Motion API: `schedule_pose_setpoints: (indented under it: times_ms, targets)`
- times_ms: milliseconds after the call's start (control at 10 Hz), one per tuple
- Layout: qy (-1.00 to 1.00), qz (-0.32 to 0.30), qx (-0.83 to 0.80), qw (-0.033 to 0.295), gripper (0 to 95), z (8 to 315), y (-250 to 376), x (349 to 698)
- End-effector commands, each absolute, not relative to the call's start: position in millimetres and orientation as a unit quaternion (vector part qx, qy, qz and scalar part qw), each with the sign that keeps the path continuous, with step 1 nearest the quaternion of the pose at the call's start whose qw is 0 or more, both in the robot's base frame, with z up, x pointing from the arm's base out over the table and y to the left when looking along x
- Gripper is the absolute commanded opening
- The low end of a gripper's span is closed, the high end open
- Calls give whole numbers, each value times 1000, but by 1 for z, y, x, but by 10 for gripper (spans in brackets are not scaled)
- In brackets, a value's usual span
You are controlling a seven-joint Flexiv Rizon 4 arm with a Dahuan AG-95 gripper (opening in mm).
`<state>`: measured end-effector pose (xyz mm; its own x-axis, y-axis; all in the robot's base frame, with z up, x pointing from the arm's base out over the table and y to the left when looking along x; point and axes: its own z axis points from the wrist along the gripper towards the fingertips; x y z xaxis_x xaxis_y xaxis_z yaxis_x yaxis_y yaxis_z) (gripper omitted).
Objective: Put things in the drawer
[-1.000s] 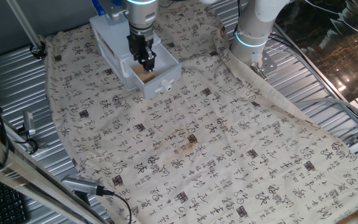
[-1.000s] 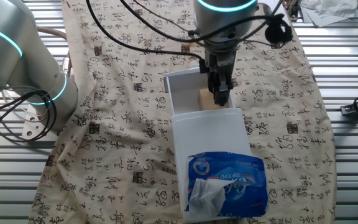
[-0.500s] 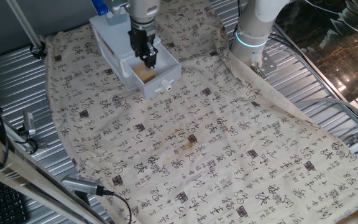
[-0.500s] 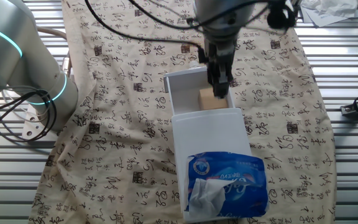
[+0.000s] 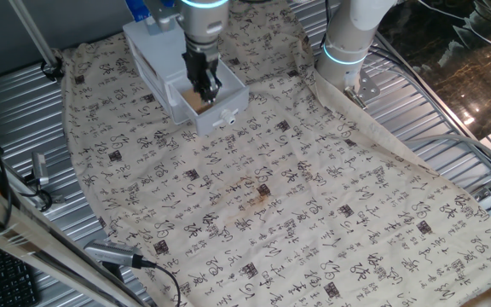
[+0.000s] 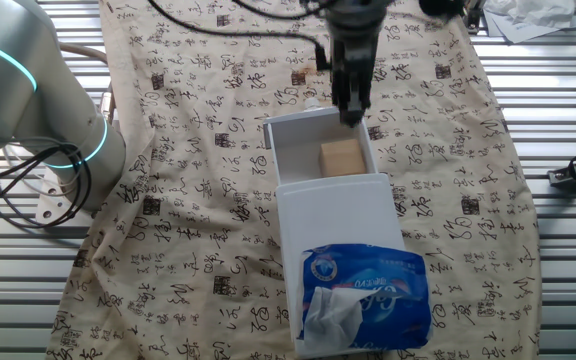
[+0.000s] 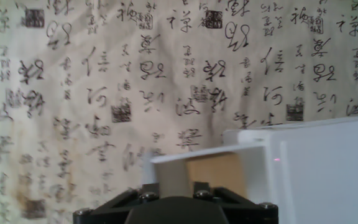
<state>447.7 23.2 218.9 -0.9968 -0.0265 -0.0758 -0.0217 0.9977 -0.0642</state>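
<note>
The tan wooden cube [image 6: 342, 157] lies free inside the pulled-out white drawer [image 6: 290, 152] of the small white cabinet [image 6: 333, 215]. My gripper [image 6: 351, 100] hangs above the drawer's front end, clear of the cube, with nothing between its fingers. In the one fixed view the gripper [image 5: 205, 85] is over the drawer [image 5: 231, 92] and the cube [image 5: 195, 103] shows just under it; the round knob [image 5: 226, 116] faces the cloth. In the hand view the cube [image 7: 217, 175] shows beside the drawer's white wall [image 7: 253, 142]; my fingertips are out of sight there.
A blue tissue pack [image 6: 364, 298] lies on the cabinet top. A second robot arm's base [image 5: 348, 43] stands at the cloth's edge, also in the other fixed view [image 6: 28, 90]. A patterned cloth [image 5: 271, 196] covers the table. Cables and a clamp [image 5: 37, 179] lie off the cloth.
The gripper has risen out of the drawer and shifted toward its front end. The cube stays in the drawer.
</note>
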Motion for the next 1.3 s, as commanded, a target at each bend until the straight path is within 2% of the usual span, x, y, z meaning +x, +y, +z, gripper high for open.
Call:
schedule_pose_setpoints:
  times_ms: [100,800,1300]
  targets:
    - [999,-35,-7,33,0,224,36,443]
    - [999,-33,-2,28,0,219,52,436]
    - [999,-33,-15,31,0,203,63,417]
